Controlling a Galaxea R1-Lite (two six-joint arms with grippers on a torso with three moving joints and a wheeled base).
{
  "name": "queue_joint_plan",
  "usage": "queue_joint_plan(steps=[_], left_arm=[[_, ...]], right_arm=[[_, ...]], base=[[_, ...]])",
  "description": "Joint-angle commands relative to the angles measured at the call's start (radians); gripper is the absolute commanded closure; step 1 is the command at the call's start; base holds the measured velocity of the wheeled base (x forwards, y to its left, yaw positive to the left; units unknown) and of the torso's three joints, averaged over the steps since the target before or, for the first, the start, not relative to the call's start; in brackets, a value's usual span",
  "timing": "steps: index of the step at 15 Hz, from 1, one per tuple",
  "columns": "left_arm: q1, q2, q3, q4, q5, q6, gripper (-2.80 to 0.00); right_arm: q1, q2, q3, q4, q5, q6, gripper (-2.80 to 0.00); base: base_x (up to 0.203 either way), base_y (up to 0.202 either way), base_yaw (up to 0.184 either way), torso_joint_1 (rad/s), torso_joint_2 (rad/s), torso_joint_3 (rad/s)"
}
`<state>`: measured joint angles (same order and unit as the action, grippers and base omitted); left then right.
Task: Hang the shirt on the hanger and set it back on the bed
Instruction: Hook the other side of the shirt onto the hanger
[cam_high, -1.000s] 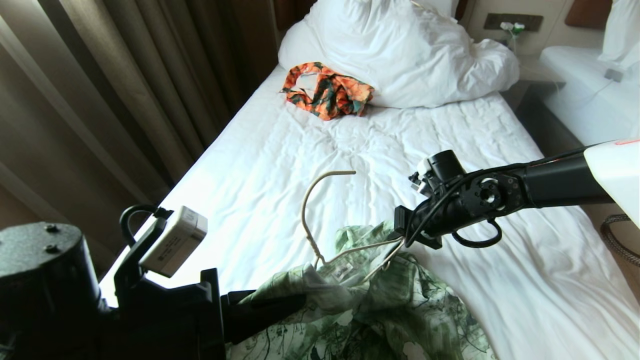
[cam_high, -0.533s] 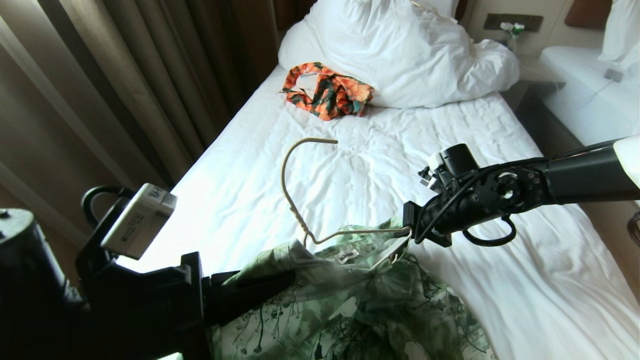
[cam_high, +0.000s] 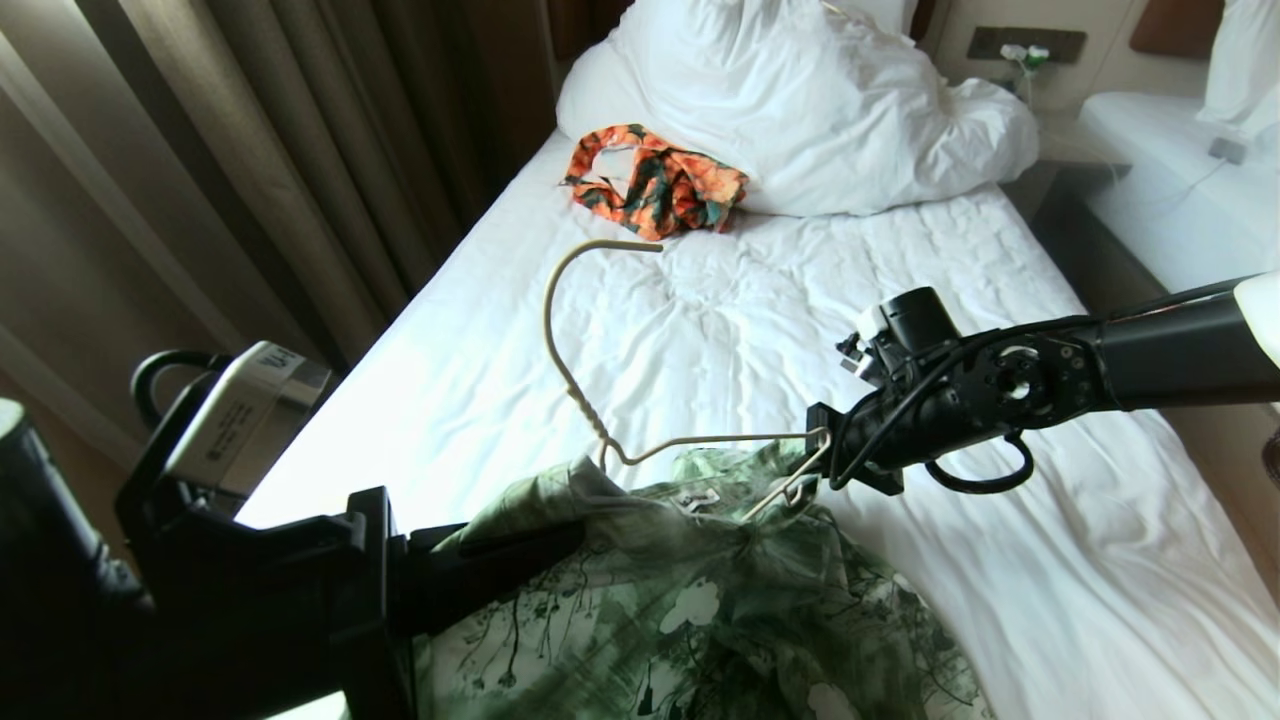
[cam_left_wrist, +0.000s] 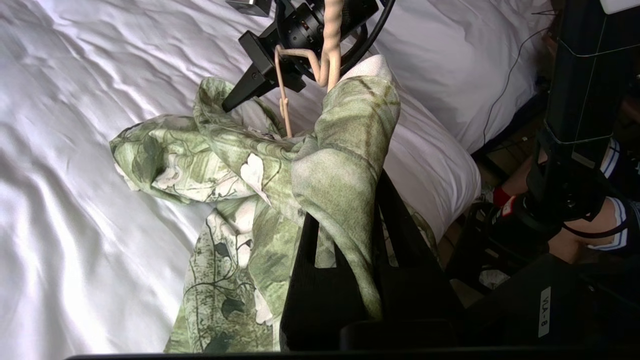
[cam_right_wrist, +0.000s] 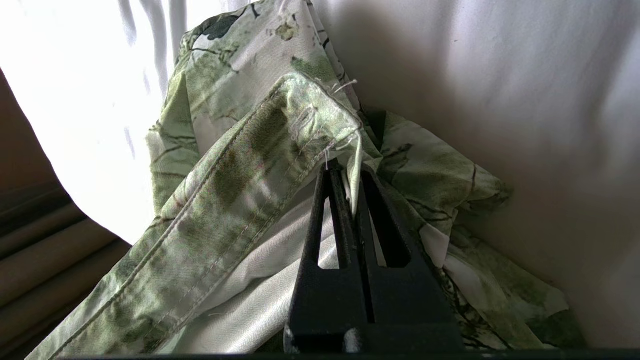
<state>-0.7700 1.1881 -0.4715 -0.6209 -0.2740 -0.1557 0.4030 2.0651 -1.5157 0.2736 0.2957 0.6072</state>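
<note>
The pale green flowered shirt (cam_high: 700, 610) lies bunched at the near end of the bed (cam_high: 800, 280). My left gripper (cam_high: 570, 535) comes in from the near left and is shut on a fold of the shirt (cam_left_wrist: 345, 150), which drapes over its fingers (cam_left_wrist: 395, 240). The cream wire hanger (cam_high: 700, 440) stands over the shirt with its hook up; one arm is bare, the other is hidden under the cloth. My right gripper (cam_high: 812, 450) sits at the bare arm's end, shut on a thin edge of the shirt (cam_right_wrist: 235, 165).
An orange-and-green garment (cam_high: 655, 190) lies by the heaped white duvet (cam_high: 800, 100) at the head of the bed. Brown curtains (cam_high: 250, 180) run along the left side. A second bed (cam_high: 1180, 180) stands to the right. A person's leg (cam_left_wrist: 575, 240) shows beside the bed.
The hanger has risen, its hook swinging up and toward the head of the bed. My left arm has drawn left with the shirt fold. The right gripper has barely moved.
</note>
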Motion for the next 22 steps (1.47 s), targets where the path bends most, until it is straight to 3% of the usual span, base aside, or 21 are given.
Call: queue_joint_plan(steps=[1,9,14,17,22], left_arm=[[0.011,-0.005,0.002,-0.003,0.000,-0.001,0.00],[0.021,-0.027,-0.004,-0.003,0.001,-0.001,0.00],[0.025,0.024,0.007,-0.005,0.003,0.005,0.00],[0.079,0.071,0.006,-0.027,0.000,0.007,0.00],[0.074,0.095,0.024,-0.057,-0.006,0.003,0.00]], right_arm=[[-0.001,-0.005,0.000,0.002,0.002,0.003,0.00],[-0.001,-0.010,0.006,0.002,0.002,0.002,0.00],[-0.002,-0.054,0.019,0.009,0.005,0.003,0.00],[-0.001,-0.087,0.042,0.010,0.008,0.001,0.00],[-0.009,-0.129,0.047,0.001,0.007,-0.030,0.00]], base=[[0.000,0.000,0.000,0.000,0.00,0.000],[0.000,0.000,0.000,0.000,0.00,0.000],[0.000,0.000,0.000,0.000,0.00,0.000],[0.000,0.000,0.000,0.000,0.00,0.000],[0.000,0.000,0.000,0.000,0.00,0.000]])
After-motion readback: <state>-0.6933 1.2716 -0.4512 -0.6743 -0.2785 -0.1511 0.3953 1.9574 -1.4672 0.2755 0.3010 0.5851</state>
